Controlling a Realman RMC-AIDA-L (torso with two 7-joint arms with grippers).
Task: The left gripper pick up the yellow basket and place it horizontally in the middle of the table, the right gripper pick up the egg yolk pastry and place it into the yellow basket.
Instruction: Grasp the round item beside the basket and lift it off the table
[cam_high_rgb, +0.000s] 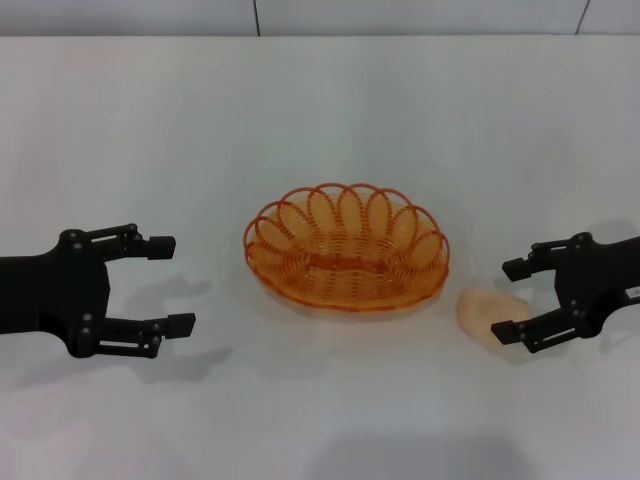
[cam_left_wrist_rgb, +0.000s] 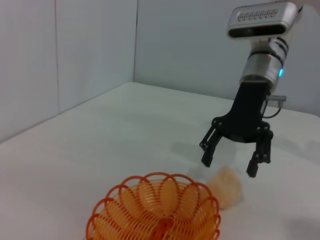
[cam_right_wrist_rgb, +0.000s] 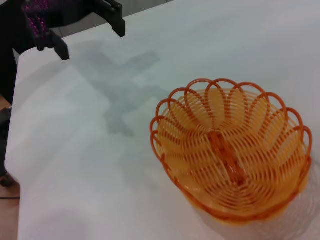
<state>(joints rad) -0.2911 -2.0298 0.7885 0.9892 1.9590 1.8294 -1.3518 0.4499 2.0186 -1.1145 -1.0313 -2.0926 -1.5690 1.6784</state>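
2 grippers flank the yellow basket (cam_high_rgb: 346, 248), lying lengthwise mid-table (cam_high_rgb: 330, 110). Left gripper (cam_high_rgb: 170, 283) hangs wide open, empty, well left. Right gripper (cam_high_rgb: 511, 300) straddles the egg yolk pastry (cam_high_rgb: 484, 313), open, ready to close. Left wrist view confirms: pastry beneath spread fingers (cam_left_wrist_rgb: 253, 166). Right wrist view: basket empty.

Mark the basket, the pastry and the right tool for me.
yellow basket (cam_high_rgb: 346, 252): head view, centre of its wire base.
egg yolk pastry (cam_high_rgb: 480, 312): head view, its exposed top.
right tool (cam_high_rgb: 510, 300): head view, gap between its open fingertips, beside the pastry.
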